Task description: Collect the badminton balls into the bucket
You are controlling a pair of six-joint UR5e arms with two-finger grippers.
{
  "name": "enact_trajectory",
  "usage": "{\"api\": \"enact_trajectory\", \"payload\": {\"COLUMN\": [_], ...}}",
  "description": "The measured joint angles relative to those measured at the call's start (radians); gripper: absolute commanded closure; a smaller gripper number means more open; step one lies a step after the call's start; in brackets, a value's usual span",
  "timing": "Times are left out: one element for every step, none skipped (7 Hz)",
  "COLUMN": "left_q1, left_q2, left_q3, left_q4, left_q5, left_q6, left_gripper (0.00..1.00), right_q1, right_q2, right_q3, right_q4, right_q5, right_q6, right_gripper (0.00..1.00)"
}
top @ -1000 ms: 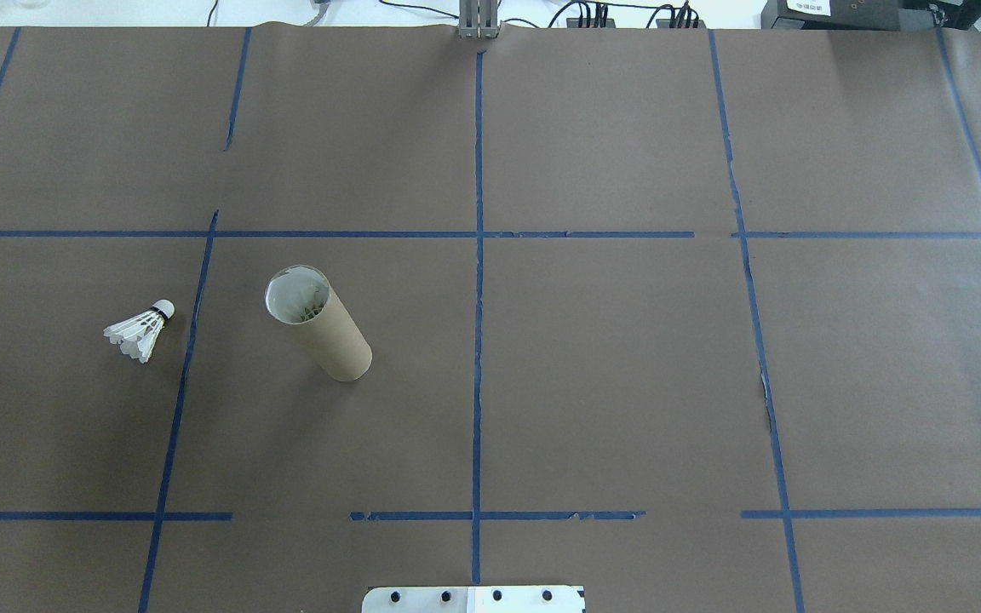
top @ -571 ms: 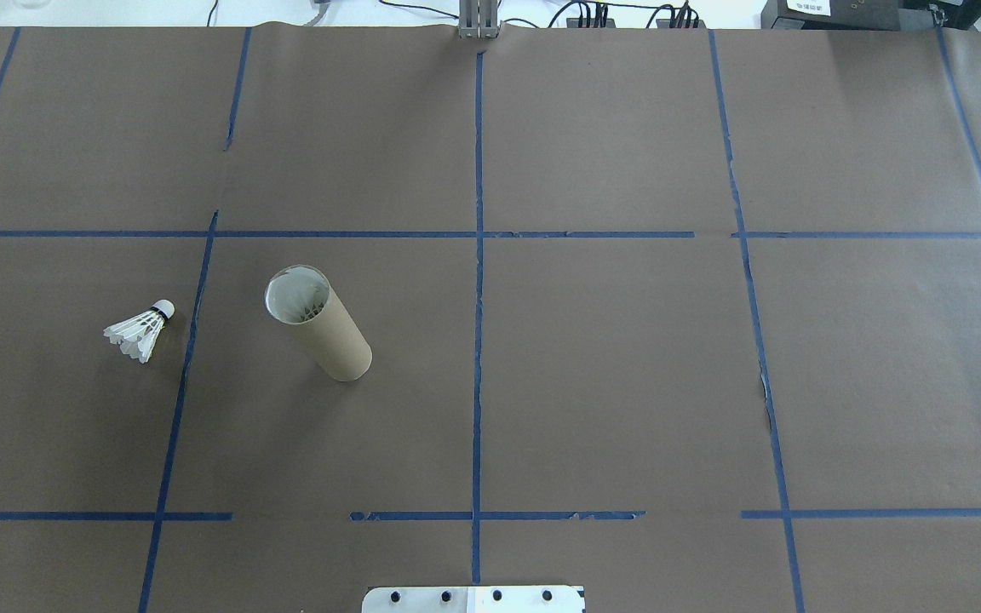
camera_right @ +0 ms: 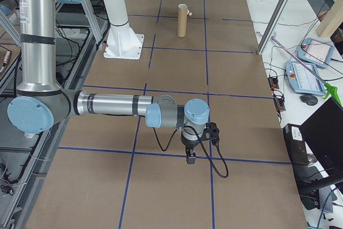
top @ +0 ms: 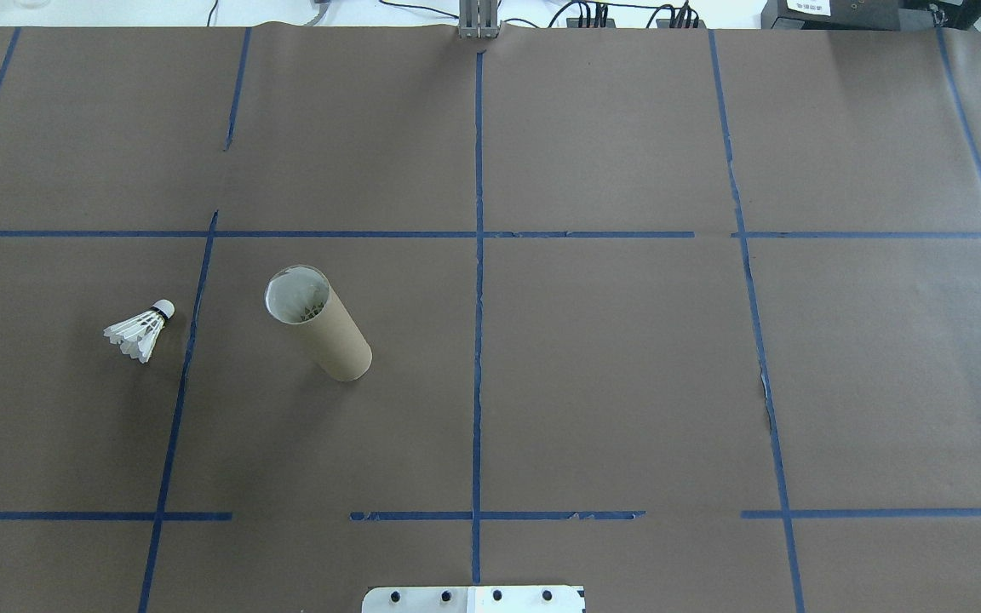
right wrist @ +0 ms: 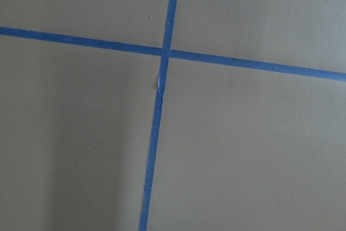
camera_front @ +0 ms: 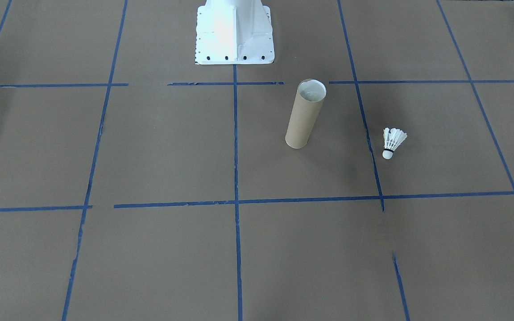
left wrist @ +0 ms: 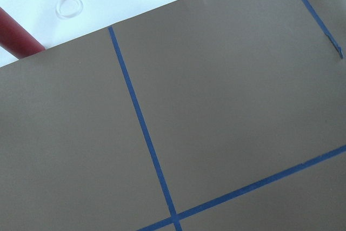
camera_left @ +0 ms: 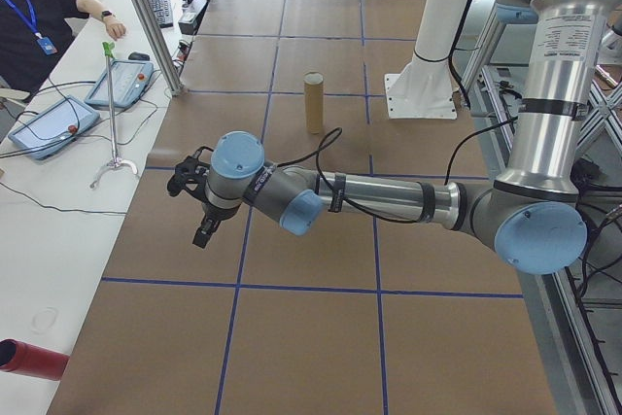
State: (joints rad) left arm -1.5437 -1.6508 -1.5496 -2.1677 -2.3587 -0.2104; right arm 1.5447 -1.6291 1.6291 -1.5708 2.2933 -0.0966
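Note:
A white feathered shuttlecock, the badminton ball (top: 140, 330) (camera_front: 393, 141), lies on its side on the brown paper, cork tip toward the bucket. The bucket (top: 320, 328) (camera_front: 304, 116) (camera_left: 313, 102) (camera_right: 183, 20) is a brown cardboard tube standing upright just beside it, its whitish mouth open upward. My left gripper (camera_left: 199, 230) hangs low over the table's left end, far from both. My right gripper (camera_right: 190, 156) hangs over the right end. Both show only in the side views, so I cannot tell whether they are open or shut. The right wrist view shows only paper and blue tape.
The white robot base (camera_front: 234, 31) (top: 473, 598) stands behind the bucket. A person (camera_left: 39, 17) sits at a side bench with teach pendants (camera_left: 121, 83) and a metal post (camera_left: 146, 17). A red cylinder (camera_left: 29, 359) lies off the table's left end.

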Motion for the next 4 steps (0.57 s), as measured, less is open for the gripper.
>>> {"api": "enact_trajectory", "payload": {"left_q1": [0.074,0.170,0.267,0.351], "left_q2": [0.037,0.063,0.075,0.092], "left_q3": [0.010,0.012,0.011,0.001], "left_q4": [-0.142,-0.242,-0.328,-0.420], "left_q5": [0.029,0.070,0.092,0.105], "left_q6": [-0.142,-0.334,-0.567,-0.792], "left_gripper": [0.00,0.00,0.00,0.00], "right_q1": [0.000,0.000,0.000,0.000], "right_q2": [0.000,0.000,0.000,0.000], "right_q3": [0.000,0.000,0.000,0.000], "right_q4": [0.000,0.000,0.000,0.000], "right_q5": [0.000,0.000,0.000,0.000], "right_q6": [0.000,0.000,0.000,0.000], "right_gripper": [0.00,0.00,0.00,0.00]}}
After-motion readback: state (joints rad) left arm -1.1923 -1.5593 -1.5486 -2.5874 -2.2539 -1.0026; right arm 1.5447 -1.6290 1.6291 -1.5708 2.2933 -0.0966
